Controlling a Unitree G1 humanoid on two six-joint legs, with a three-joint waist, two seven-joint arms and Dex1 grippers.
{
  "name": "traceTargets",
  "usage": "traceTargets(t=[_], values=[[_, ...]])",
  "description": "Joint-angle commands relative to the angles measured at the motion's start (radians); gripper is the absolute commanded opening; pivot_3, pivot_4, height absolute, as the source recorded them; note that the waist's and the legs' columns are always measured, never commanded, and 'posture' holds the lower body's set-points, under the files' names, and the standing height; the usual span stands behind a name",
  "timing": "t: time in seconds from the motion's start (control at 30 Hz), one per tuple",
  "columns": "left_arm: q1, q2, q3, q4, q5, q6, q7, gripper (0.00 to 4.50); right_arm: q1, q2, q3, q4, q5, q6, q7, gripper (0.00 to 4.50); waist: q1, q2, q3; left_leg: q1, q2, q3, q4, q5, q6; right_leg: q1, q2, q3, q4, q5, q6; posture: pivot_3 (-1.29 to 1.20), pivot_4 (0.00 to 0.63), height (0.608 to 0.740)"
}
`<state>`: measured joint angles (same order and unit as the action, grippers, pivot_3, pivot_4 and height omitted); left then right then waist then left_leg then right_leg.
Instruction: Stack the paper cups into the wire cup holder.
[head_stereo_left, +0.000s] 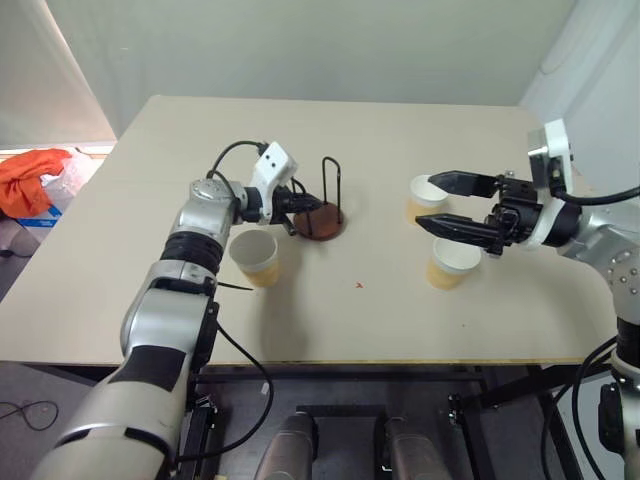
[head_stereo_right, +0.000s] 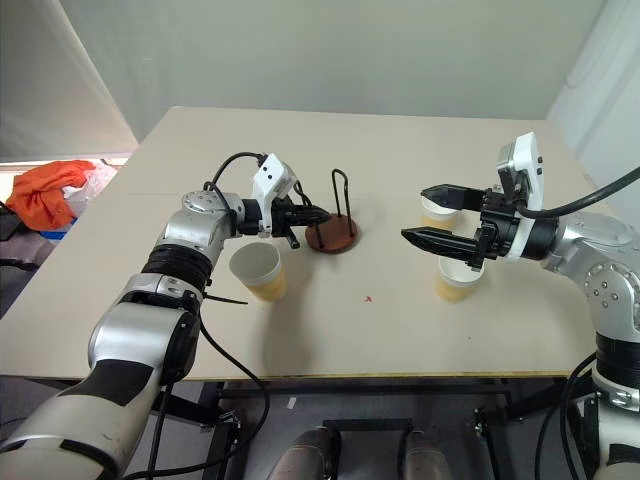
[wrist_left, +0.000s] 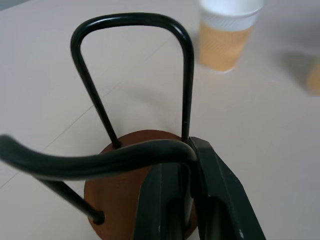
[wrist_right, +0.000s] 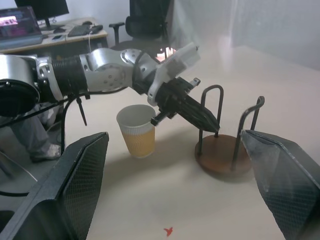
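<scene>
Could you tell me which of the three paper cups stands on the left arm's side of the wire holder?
The tan, white-rimmed paper cup standing alone beside the left arm; the other two stand together beyond the black wire holder.

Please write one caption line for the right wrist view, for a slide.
Left gripper shut on a wire loop of the wire cup holder, a paper cup standing beside it.

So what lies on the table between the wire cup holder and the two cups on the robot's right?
Bare tabletop, as the right eye view shows. The open right claw hangs above that stretch, pointing from the two paper cups toward the wire cup holder.
</scene>
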<state>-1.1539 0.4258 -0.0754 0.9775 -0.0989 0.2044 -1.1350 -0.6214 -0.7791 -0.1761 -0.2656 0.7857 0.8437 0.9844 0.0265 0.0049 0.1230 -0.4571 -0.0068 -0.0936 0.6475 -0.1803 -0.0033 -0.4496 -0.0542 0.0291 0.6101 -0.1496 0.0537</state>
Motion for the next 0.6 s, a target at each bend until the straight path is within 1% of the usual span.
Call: traceTargets(t=[0.03, 0.13, 0.23, 0.4, 0.5, 0.6], values=[[-0.017, -0.004, 0.043, -0.191, -0.09, 0.082, -0.074, 0.02, -0.002, -0.037, -0.029, -0.021, 0.022, -0.013, 0.03, 4.5, 0.002, 0.0, 0.0, -0.001, 0.0, 0.0, 0.0, 0.0, 0.0, 0.0, 0.0, 0.0, 0.0, 0.0, 0.0, 0.0, 0.15, 0.74], [0.033, 0.001, -0.015, -0.415, -0.109, 0.194, -0.119, 0.02, 0.019, -0.078, 0.001, -0.022, 0.021, 0.003, 0.079, 4.5, 0.005, 0.0, 0.0, -0.002, 0.0, 0.0, 0.001, 0.0, 0.001, 0.0, 0.0, 0.0, 0.0, 0.0, 0.001, 0.0, 0.15, 0.74], [0.133, 0.047, -0.089, -0.674, -0.114, 0.297, -0.159, 0.02, 0.053, -0.125, 0.036, -0.022, -0.006, -0.008, 0.133, 4.5, 0.004, 0.0, 0.0, -0.001, -0.001, 0.001, 0.002, -0.001, 0.0, 0.001, -0.001, 0.0, 0.0, -0.002, 0.003, 0.0, 0.15, 0.74], [0.283, 0.119, -0.142, -1.012, -0.155, 0.471, -0.135, 0.02, 0.1, -0.174, 0.057, -0.018, -0.021, -0.032, 0.194, 4.5, 0.0, 0.0, 0.0, 0.0, 0.001, 0.003, 0.002, -0.001, 0.0, 0.0, -0.001, 0.0, 0.001, -0.003, 0.005, 0.0, 0.15, 0.74], [0.353, 0.137, -0.181, -1.144, -0.162, 0.527, -0.104, 0.02, 0.127, -0.183, 0.071, -0.033, -0.027, -0.046, 0.221, 4.5, 0.001, 0.0, 0.0, 0.003, 0.001, 0.003, 0.002, -0.001, 0.001, 0.002, -0.001, 0.001, 0.001, -0.002, 0.003, 0.0, 0.15, 0.74], [0.397, 0.123, -0.199, -1.207, -0.174, 0.567, -0.056, 0.02, 0.141, -0.181, 0.093, -0.042, -0.045, -0.062, 0.23, 4.5, 0.003, 0.0, 0.0, 0.005, 0.001, 0.002, 0.002, 0.0, 0.002, 0.005, -0.001, 0.001, 0.001, -0.001, 0.001, 0.0, 0.15, 0.74]])
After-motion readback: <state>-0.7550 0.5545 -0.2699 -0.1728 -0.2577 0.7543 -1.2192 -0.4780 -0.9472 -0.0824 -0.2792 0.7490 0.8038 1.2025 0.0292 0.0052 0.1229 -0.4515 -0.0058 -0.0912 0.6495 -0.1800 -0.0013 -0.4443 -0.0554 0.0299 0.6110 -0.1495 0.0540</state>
